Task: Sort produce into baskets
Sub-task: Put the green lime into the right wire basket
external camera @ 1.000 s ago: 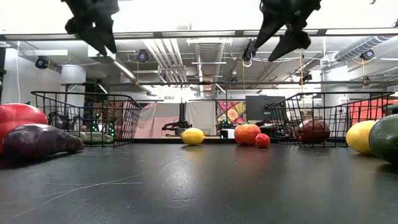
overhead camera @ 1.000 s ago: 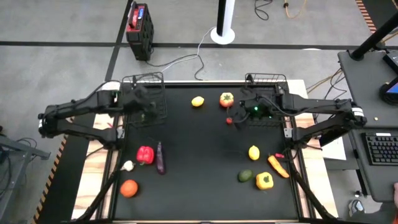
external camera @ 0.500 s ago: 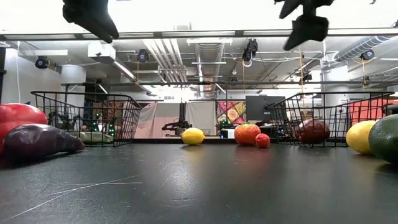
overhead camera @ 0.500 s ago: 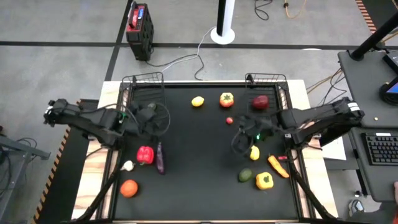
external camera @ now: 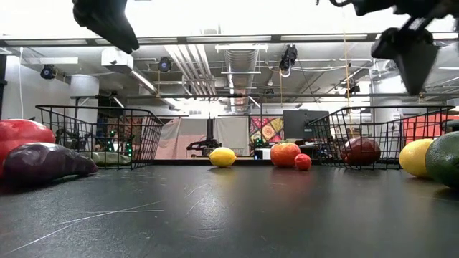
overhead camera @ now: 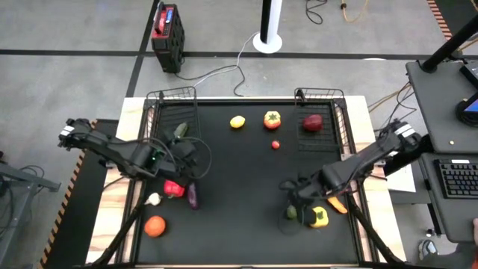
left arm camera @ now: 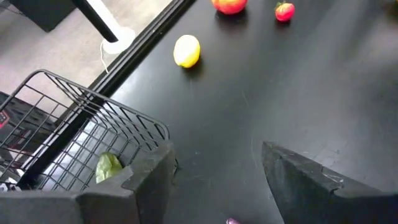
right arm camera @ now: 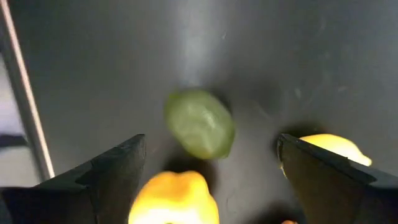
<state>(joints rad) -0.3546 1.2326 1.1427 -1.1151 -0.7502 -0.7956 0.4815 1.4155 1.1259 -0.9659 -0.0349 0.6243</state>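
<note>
Black tabletop (overhead camera: 246, 164) — eggplant (overhead camera: 192, 193) lengthwise front-to-back, right hand (overhead camera: 293, 197) agape

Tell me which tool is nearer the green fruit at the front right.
Right. The right tool hangs open just above the green fruit, between a lemon and a yellow pepper. The left tool is across the table, near the left basket.

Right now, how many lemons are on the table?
2. The first lemon lies near the far edge beside the orange tomato. The second lemon is at the right side, next to a green fruit; from above the right arm hides it.
</note>
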